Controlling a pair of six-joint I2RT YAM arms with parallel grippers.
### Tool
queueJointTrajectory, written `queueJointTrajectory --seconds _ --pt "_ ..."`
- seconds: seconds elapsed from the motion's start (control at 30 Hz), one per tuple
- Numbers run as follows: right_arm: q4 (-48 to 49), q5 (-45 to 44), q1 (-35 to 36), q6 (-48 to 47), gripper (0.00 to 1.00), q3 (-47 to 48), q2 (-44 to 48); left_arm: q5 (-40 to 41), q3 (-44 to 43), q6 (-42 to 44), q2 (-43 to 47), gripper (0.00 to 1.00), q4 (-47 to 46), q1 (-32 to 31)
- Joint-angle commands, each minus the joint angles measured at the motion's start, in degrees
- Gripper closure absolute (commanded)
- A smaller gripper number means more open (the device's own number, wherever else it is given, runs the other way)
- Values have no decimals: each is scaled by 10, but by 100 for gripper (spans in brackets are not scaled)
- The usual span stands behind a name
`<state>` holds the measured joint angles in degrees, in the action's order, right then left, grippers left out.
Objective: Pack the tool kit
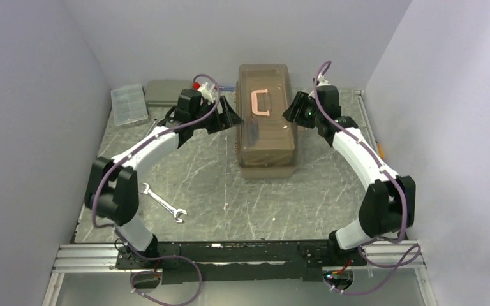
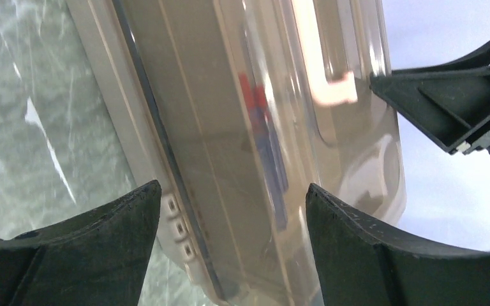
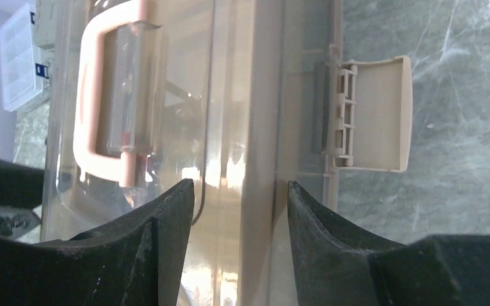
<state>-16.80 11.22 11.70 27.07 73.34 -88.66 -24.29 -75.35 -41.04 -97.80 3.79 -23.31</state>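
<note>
Left gripper (image 2: 233, 191) wide open, nothing held, jaws astride the left edge of the toolbox (image 1: 267, 121) without visibly touching it. Right gripper (image 3: 239, 185) about half open, jaws either side of the right rim of the smoky lid (image 3: 230, 76); gripping or merely straddling, cannot tell. Between the two, toolbox upright at the middle back of the table (image 1: 217, 185), lid down, pink handle (image 1: 259, 102) lying flat on top. Through the lid, dimly, a red-and-blue tool handle (image 2: 261, 108) inside. On the right side, taupe latch (image 3: 373, 115) flipped outward, not fastened. Further out, a wrench (image 1: 163, 203) loose on the table near the left arm, well apart from the box; unclear whether part of the kit. At the back left, clear organiser box (image 1: 129, 104) and flat grey case (image 1: 166, 92), untouched. By the look of it, mostly packed: tools in, lid lowered. Apparently left: pressing the lid home, snapping the latch, perhaps stowing the wrench.
</note>
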Motion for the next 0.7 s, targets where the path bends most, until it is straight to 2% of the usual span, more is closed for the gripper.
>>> queueJointTrajectory --seconds 0.0,0.17,0.43,0.57,0.67 --pt "-68 45 104 42 46 -93 50 35 86 25 100 16 5 -18" --pt "-48 36 178 91 47 -150 98 53 160 27 189 17 19 -37" --pt "-33 15 302 159 47 -165 114 88 260 24 324 18 85 -44" --pt "-30 -2 324 175 42 -164 131 146 265 47 392 15 158 -42" --pt "-48 -18 323 151 35 -146 142 139 230 73 391 12 204 -26"
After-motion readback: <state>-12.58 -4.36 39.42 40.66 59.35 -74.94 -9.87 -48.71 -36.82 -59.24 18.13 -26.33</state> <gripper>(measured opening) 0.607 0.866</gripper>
